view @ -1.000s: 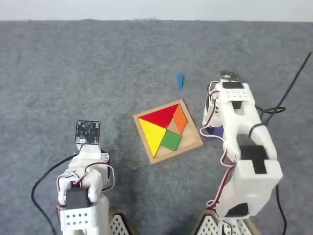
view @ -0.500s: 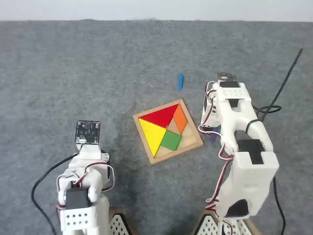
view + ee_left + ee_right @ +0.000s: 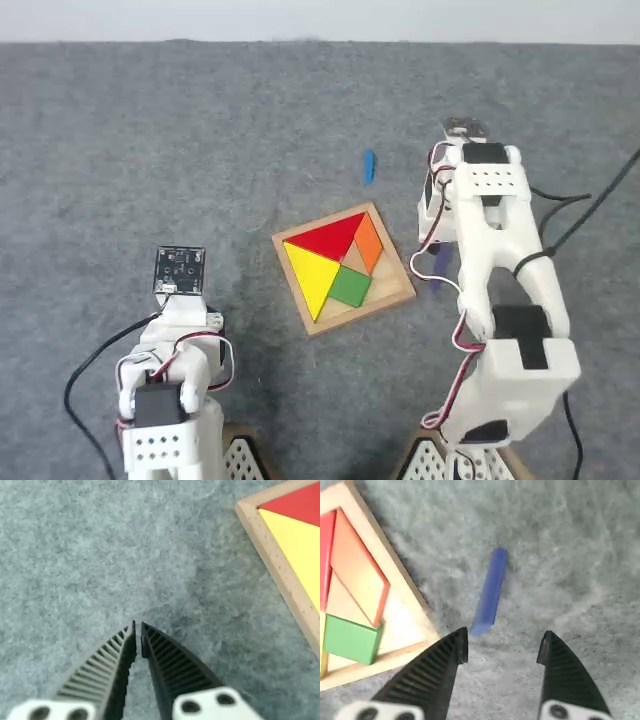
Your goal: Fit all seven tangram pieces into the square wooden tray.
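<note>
The square wooden tray point(image 3: 395, 293) lies mid-table and holds a red triangle point(image 3: 328, 237), a yellow triangle point(image 3: 312, 275), an orange parallelogram point(image 3: 369, 243) and a green square point(image 3: 350, 288). A dark blue piece point(image 3: 490, 592) stands on edge on the felt just off the tray's right rim point(image 3: 405, 587). My right gripper point(image 3: 504, 642) hangs open above it, one finger on each side of its near end. A light blue piece point(image 3: 368, 166) lies farther back. My left gripper point(image 3: 137, 626) is shut and empty over bare felt, left of the tray point(image 3: 270, 555).
Grey felt covers the whole table. The right arm point(image 3: 490, 230) stretches along the tray's right side with its cables trailing off to the right. The left arm point(image 3: 170, 370) sits folded at the front left.
The right arm has shifted slightly above the dark blue piece, which shows a little more beside it. The left arm and the tray have not moved.
</note>
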`<state>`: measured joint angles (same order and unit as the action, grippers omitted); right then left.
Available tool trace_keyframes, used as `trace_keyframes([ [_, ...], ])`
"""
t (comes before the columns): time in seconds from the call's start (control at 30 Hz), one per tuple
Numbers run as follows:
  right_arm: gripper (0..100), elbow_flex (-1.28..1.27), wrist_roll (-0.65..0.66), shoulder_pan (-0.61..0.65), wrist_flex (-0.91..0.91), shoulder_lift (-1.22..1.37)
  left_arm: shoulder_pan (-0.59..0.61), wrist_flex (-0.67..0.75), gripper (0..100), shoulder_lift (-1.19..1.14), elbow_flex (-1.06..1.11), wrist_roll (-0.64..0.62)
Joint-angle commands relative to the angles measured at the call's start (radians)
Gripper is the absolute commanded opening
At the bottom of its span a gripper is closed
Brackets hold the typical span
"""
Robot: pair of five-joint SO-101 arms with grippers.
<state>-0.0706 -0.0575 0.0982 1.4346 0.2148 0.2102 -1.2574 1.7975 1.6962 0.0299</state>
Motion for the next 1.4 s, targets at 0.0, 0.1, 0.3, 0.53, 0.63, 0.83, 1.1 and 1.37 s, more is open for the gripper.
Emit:
trace_keyframes([
  [0.0, 22.9, 0.055, 0.021, 0.015, 0.001, -0.045, 0.002, -0.003, 2, 0.018, -0.013, -0.017],
  [0.1, 22.8, 0.049, 0.026, 0.027, 0.007, -0.035, 0.002, -0.003, 2, 0.018, -0.013, -0.017],
  [0.3, 22.8, 0.026, 0.029, -0.035, 0.007, -0.028, 0.002, -0.003, 2, 0.018, -0.013, -0.017],
  [0.53, 22.7, 0.028, 0.074, -0.088, 0.008, 0.033, 0.002, -0.003, 2, 0.018, -0.013, -0.017],
  [0.63, 22.7, 0.031, 0.081, -0.087, 0.008, 0.076, 0.002, -0.003, 2, 0.018, -0.013, -0.017],
  [0.83, 22.7, 0.034, 0.074, -0.082, 0.007, -0.005, 0.002, -0.003, 2, 0.018, -0.013, -0.017],
  [1.1, 22.7, 0.028, -0.020, 0.025, -0.021, -0.249, 0.002, -0.003, 2, 0.018, -0.013, -0.017],
  [1.37, 22.6, 0.061, -0.005, 0.154, -0.051, 0.019, 0.002, -0.003, 2, 0.018, -0.013, -0.017],
])
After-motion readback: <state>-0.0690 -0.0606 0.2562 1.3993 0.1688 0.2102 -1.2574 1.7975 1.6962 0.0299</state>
